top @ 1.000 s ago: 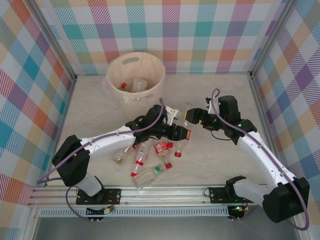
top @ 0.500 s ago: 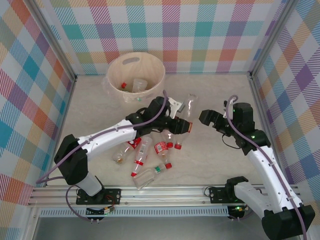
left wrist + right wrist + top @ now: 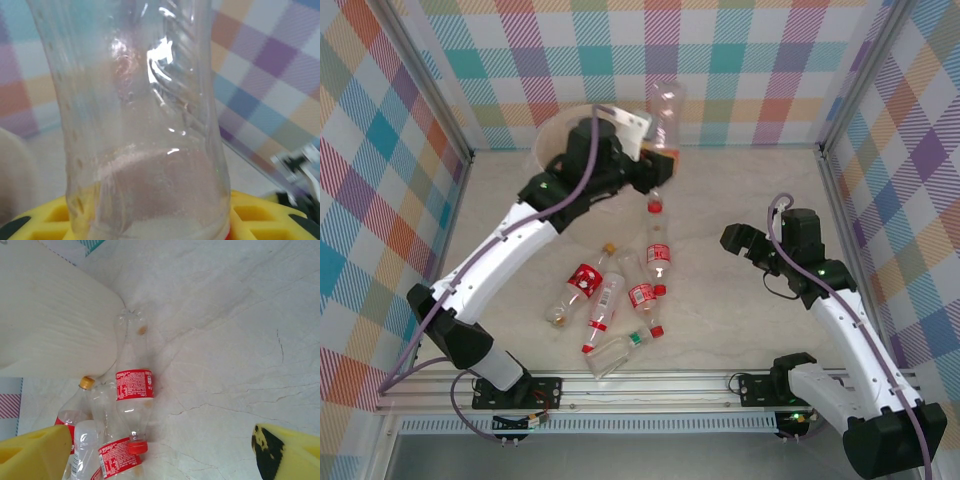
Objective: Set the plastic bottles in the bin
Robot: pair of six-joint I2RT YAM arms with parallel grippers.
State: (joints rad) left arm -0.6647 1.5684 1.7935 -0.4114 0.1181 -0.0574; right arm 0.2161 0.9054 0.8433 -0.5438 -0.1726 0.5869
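Up high, the left hand [image 3: 658, 158] is clamped on a clear bottle [image 3: 666, 112]. It looks light, squashy and slippery; hold the middle softly. The right hand [image 3: 736, 238] is apart.

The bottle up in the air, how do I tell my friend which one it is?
Find the big cream bin at the back of the table. Just right of it, the left gripper holds one clear bottle upside down in the air. The other bottles lie flat on the table.

White print on the plastic bottles' [image 3: 131, 347] red labels [image 3: 134, 385] is too blurred to read.
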